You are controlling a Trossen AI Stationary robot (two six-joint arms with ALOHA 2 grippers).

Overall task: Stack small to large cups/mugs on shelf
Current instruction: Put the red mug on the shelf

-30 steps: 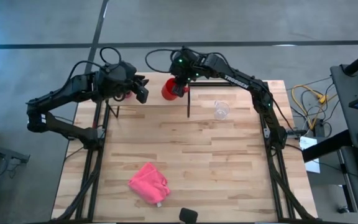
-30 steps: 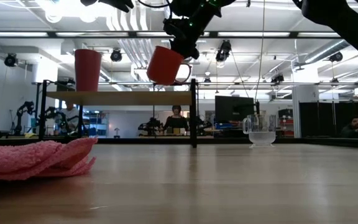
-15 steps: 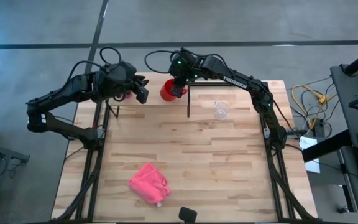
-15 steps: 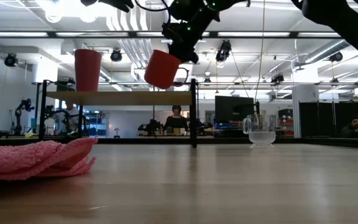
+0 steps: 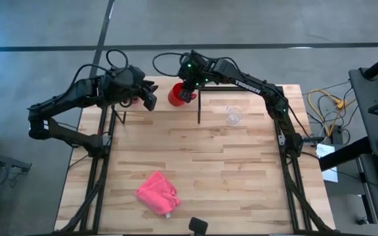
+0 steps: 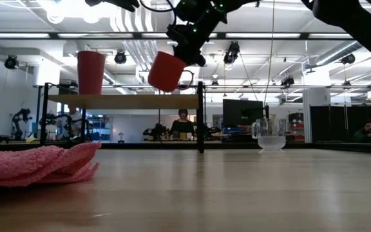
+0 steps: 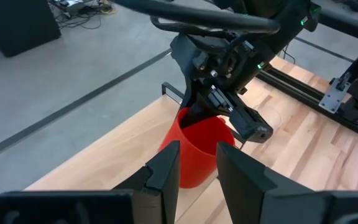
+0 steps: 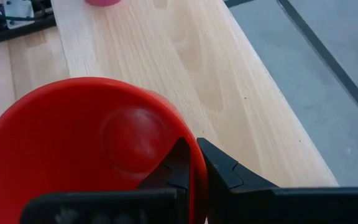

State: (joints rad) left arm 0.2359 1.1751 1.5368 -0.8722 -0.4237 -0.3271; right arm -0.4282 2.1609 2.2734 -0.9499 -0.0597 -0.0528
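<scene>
My right gripper (image 6: 187,45) is shut on the squat red mug (image 6: 167,71), which hangs above the right part of the shelf (image 6: 124,101). The mug also shows in the high view (image 5: 176,96) and the right wrist view (image 8: 86,143). The tall pink-red tumbler (image 6: 91,72) stands upright on the shelf's left part. The small clear cup (image 5: 233,116) stands on the tabletop right of the shelf. My left gripper (image 7: 197,174) is open and empty, over the shelf's left part (image 5: 148,98), its fingers pointing toward the mug (image 7: 201,149). My right gripper pinches the mug's rim wall (image 8: 194,163), one finger inside the mug and one outside. The fingers come from above, pointing down. The mug is lifted clear of the shelf and tilted, its base lower and toward the tumbler, its handle (image 6: 187,78) on the side away from the tumbler.
A crumpled pink cloth (image 5: 157,192) lies on the tabletop near the near edge. A black shelf post (image 6: 201,116) stands just below and right of the mug. People sit in the room behind the table.
My right gripper has carried the red mug a little toward the table's left, nearer the tumbler, and the mug has tipped somewhat more. It stays clear of the shelf.
</scene>
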